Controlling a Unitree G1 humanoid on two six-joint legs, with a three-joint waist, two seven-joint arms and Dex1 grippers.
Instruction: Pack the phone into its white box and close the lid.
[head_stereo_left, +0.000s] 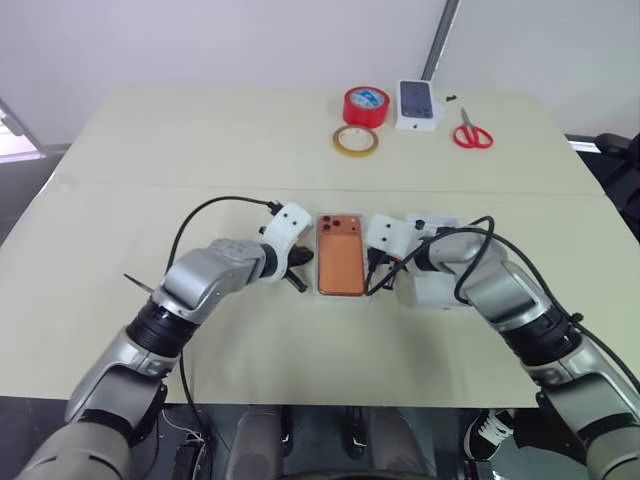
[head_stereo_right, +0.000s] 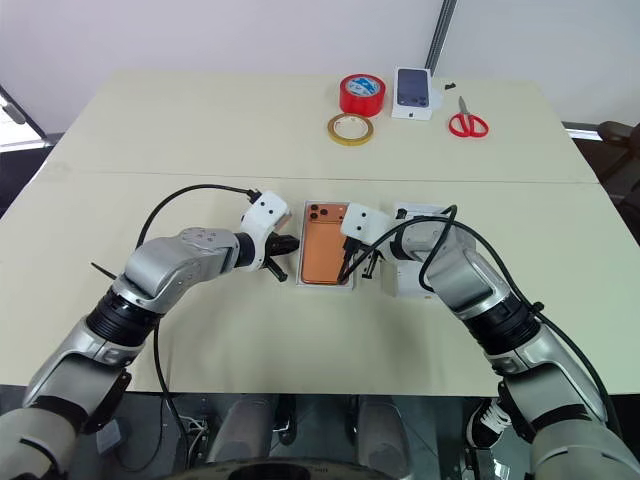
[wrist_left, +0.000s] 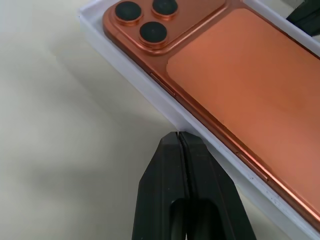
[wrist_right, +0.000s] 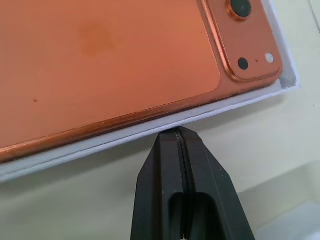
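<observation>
Phone: flat orange smartphone (head_stereo_left: 340, 259), back up w/ raised camera cluster, lies inside shallow white cardboard box (wrist_left: 150, 97), mid-table.
Left gripper (wrist_left: 180, 136): black fingers pressed together, tips at box's outer wall.
Right gripper (wrist_right: 177, 131): fingers together too, tips at opposite wall.
Lid: white cardboard cover (head_stereo_left: 432, 285) just beside box, partly under right arm.
Writing: none readable.
Head views add: red tape roll (head_stereo_left: 366, 105), red-handled scissors (head_stereo_left: 471, 132) at far edge.

We reach both arms forward and inward over the table's near half. Our left gripper (wrist_left: 180, 136) points forward and rightward, tilted down, its two black fingers pressed together. Our right gripper (wrist_right: 178, 132) points forward and leftward, also tilted down, fingers likewise pressed tight, holding nothing.
</observation>
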